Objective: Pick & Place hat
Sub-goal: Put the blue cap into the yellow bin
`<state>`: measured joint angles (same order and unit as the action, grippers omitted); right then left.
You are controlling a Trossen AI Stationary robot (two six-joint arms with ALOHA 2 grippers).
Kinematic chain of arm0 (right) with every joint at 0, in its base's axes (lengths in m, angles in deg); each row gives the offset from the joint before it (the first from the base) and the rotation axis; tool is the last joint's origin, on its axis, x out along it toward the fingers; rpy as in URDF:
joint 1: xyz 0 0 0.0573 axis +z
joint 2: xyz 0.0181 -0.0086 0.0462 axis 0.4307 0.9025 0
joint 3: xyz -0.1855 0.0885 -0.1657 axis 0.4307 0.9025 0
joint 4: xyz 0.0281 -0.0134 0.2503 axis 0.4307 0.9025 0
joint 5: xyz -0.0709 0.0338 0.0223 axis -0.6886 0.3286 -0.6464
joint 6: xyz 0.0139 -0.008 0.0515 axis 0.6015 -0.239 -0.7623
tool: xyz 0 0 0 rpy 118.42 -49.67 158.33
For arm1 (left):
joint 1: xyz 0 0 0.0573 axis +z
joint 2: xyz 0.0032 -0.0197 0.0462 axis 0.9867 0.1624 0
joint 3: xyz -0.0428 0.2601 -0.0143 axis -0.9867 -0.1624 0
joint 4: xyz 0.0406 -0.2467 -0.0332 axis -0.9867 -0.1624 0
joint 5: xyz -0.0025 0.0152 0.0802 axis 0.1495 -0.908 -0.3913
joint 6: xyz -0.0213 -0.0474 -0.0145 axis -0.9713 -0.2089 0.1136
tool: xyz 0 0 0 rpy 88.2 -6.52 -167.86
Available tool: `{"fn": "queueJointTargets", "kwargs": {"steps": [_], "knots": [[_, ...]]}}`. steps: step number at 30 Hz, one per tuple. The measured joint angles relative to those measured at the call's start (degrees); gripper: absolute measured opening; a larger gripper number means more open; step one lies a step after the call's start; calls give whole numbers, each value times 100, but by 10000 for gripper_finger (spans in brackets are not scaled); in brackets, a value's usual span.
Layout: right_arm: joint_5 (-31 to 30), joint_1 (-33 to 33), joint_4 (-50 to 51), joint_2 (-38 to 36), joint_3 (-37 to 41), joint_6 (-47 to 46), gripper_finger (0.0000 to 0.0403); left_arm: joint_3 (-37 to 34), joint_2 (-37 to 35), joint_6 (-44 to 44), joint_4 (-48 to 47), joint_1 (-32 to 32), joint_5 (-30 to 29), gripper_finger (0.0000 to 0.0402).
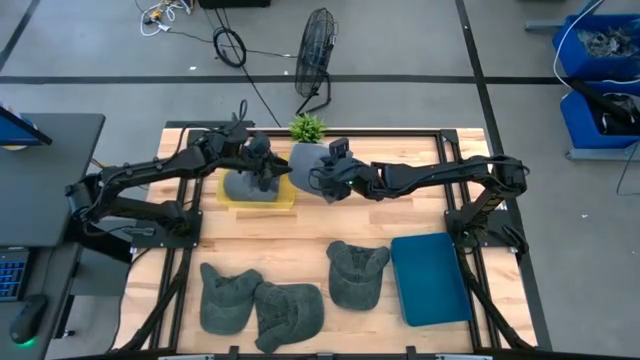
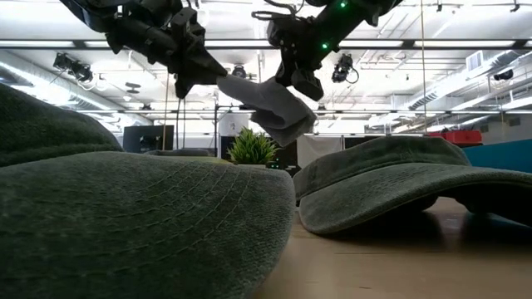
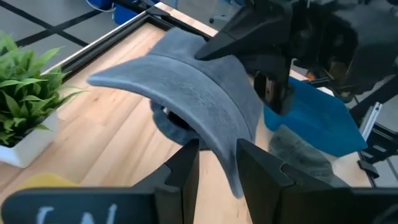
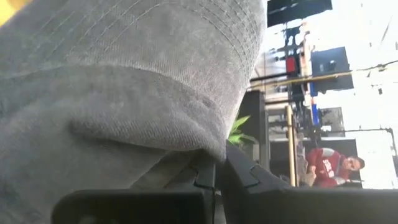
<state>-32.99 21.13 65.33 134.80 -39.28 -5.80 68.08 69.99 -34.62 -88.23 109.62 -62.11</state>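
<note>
A grey cap (image 1: 303,158) hangs in the air between my two grippers, over the far middle of the table beside a small potted plant (image 1: 308,128). My left gripper (image 3: 217,146) reaches in from the table's left and is part open around the cap's brim. My right gripper (image 4: 219,163) comes from the right and is shut on the cap's crown. In the low view the cap (image 2: 270,108) is clear of the table, with the left gripper (image 2: 198,73) and right gripper (image 2: 301,79) above it. Another grey cap (image 1: 245,184) rests in a yellow bin (image 1: 262,200). My left gripper has the curved brim at its front edge (image 3: 214,132) between its two part-open fingers, coming level from the table's left. The brim sticks out beyond the fingers and the cap is lifted clear. My right gripper pinches a fold of the crown's cloth (image 4: 186,140) between its shut fingers, coming from the table's right and slanting down. The crown hangs below the fingers, clear of the table.
Three dark green caps (image 1: 228,295) (image 1: 290,315) (image 1: 357,272) lie along the near edge, filling the low view's foreground. A blue bin stands near right. A floor fan (image 1: 318,45) stands beyond the far edge. A person in red (image 4: 329,165) shows far off.
</note>
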Motion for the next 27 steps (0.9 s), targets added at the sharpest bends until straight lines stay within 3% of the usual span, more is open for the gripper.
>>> {"fn": "queueJointTargets", "kwargs": {"steps": [11, 19, 27], "knots": [[256, -8, -290, 0, -2, 70, 8, 0, 0, 370, 59, 2, -4, 107], [496, -53, -276, 0, -2, -247, 23, 0, 0, 472, 51, 0, 97, 15], [549, -50, -34, -3, -11, -608, 41, 0, -577, 199, -470, 228, 81, 13]]}}
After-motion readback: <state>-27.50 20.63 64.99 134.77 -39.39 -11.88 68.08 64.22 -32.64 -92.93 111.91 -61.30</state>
